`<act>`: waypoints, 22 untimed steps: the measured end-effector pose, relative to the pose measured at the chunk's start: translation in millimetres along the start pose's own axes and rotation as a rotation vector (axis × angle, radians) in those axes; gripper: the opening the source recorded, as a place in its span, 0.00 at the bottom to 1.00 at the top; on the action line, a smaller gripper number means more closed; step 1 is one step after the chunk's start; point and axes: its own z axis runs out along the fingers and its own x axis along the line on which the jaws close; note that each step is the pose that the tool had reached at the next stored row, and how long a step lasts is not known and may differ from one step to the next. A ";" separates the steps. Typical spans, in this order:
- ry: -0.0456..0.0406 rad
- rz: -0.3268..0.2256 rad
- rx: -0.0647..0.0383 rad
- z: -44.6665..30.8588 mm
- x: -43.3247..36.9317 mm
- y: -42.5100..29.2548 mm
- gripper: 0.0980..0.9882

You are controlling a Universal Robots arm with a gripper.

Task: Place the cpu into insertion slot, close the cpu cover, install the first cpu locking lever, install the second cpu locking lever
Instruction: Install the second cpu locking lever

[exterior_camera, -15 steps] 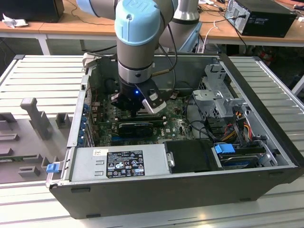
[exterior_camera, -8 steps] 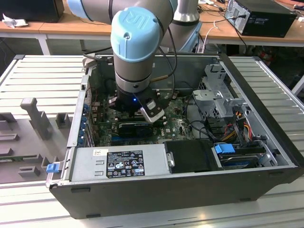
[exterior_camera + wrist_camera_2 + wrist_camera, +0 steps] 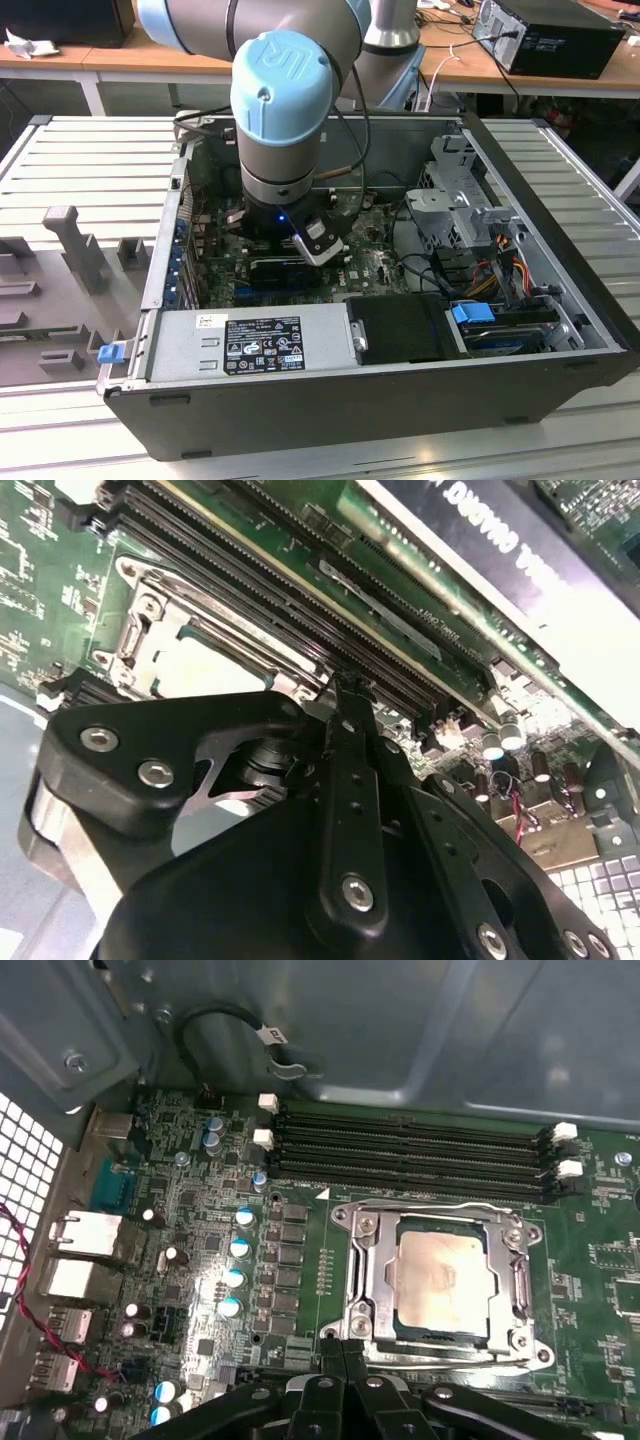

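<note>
In the first wrist view the cpu (image 3: 440, 1280), a pale beige-silver square, lies in the insertion slot (image 3: 352, 1332) on the green motherboard. The cpu cover (image 3: 367, 1260), a metal frame with a square window, lies flat around it. One thin wire lever (image 3: 430, 1205) runs along the slot's edge beside the memory slots, and another (image 3: 460, 1353) runs along the opposite edge. My gripper (image 3: 341, 1346) is shut, its black fingertips together at the slot's corner, with nothing visible between them. In the second wrist view the fingers (image 3: 350, 730) hang just past the slot (image 3: 200, 660). In the exterior view the gripper (image 3: 290, 262) reaches down into the open computer case.
Long black memory slots (image 3: 410, 1150) lie beside the socket. Upright capacitors (image 3: 235, 1260) and metal port blocks (image 3: 85, 1240) stand on the far side of the board. The grey case wall (image 3: 400, 1030) and a black cable (image 3: 230, 1020) are close. A power supply (image 3: 250, 345) and a drive cage (image 3: 460, 190) fill the case.
</note>
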 end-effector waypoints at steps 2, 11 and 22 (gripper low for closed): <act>-0.0009 -0.001 -0.008 2.2 0.0 0.2 0.01; -0.0025 0.000 -0.024 7.5 -0.1 3.7 0.01; -0.0022 0.000 -0.024 -21.7 -0.9 15.4 0.01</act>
